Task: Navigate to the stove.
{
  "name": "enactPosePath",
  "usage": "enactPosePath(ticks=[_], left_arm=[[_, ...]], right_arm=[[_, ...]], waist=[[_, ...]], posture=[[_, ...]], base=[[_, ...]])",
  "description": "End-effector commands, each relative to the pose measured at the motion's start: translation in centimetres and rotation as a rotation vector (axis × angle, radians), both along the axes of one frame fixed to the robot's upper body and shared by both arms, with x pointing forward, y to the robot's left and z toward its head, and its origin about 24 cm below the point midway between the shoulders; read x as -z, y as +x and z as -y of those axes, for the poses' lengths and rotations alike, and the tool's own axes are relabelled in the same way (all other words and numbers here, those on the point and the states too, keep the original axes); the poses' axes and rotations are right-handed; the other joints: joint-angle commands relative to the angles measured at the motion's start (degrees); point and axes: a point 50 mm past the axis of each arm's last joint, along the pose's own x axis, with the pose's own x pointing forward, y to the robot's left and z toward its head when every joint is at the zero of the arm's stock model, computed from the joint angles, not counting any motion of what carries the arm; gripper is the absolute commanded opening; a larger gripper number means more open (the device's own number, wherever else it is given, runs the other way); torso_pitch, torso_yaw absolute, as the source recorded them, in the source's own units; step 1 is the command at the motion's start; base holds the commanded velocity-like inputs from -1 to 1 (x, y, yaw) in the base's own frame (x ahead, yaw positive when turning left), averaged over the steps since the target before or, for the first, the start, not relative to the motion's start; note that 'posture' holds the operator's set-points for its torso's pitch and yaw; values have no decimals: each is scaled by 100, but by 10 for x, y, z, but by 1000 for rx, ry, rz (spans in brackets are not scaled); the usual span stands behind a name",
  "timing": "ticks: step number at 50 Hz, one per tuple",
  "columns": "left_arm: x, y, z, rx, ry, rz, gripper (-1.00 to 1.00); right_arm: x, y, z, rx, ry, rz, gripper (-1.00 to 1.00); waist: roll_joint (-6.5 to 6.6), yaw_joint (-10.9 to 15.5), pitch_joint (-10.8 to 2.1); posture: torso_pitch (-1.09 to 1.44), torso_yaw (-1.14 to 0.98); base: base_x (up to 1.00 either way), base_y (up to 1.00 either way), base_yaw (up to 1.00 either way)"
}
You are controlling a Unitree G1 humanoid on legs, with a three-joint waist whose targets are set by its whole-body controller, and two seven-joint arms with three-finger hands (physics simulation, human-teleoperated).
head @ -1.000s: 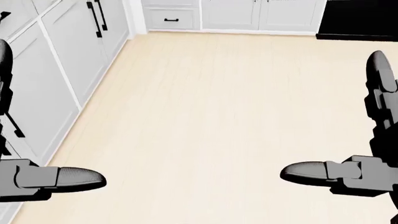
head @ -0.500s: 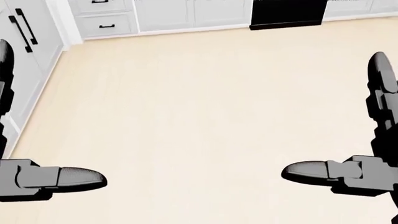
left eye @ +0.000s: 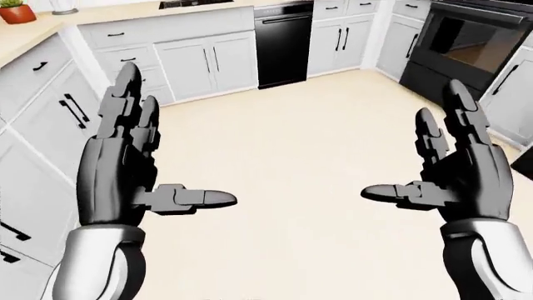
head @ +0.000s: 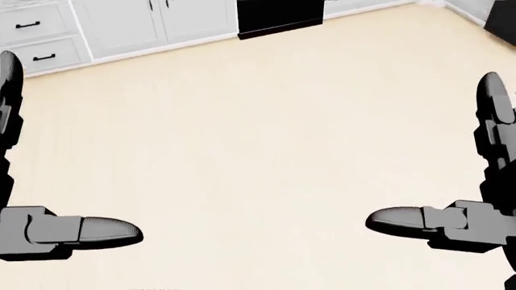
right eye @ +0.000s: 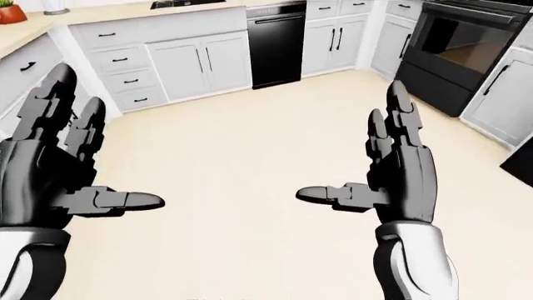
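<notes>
The stove (left eye: 467,47) stands at the upper right of the left-eye view, well apart, nearer the right hand (left eye: 454,172). Both the right and left hand (left eye: 125,169) hold their fingers (left eye: 460,119) apart, empty.

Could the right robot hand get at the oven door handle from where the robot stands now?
Probably not. The right robot hand hangs open over bare floor, while the stove stands well off at the view's upper right; walking closer comes first.

You are looking at a black stove (left eye: 467,47) and a black dishwasher (right eye: 277,44) sitting among pale grey cabinets (right eye: 195,62) with black handles, above a cream floor (left eye: 308,156). Your dark grey hands are showing dark grey forearms; a red-brown pot (left eye: 17,12) is sitting on the tan worktop (left eye: 92,12).
</notes>
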Motion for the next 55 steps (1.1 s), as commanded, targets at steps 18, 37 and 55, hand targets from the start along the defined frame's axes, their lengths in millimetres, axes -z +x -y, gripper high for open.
enactPosePath(ticks=[18,37,55], left_arm=[[-6,-2,-4,-24,4,49,100],[-6,-2,-4,-23,3,47,100],[-5,-1,-2,-18,7,43,100]], right_arm=[[-9,-4,-2,-7,-16,69,100],[-8,-2,-1,-1,-12,67,100],[-8,-2,-1,0,-15,63,100]], waist=[[-445,1,-185],[82,11,-140],[91,6,-47]], posture=[[0,0],[0,0],[0,0]], base=[[-2,0,-36],[-2,0,-37],[-2,0,-36]])
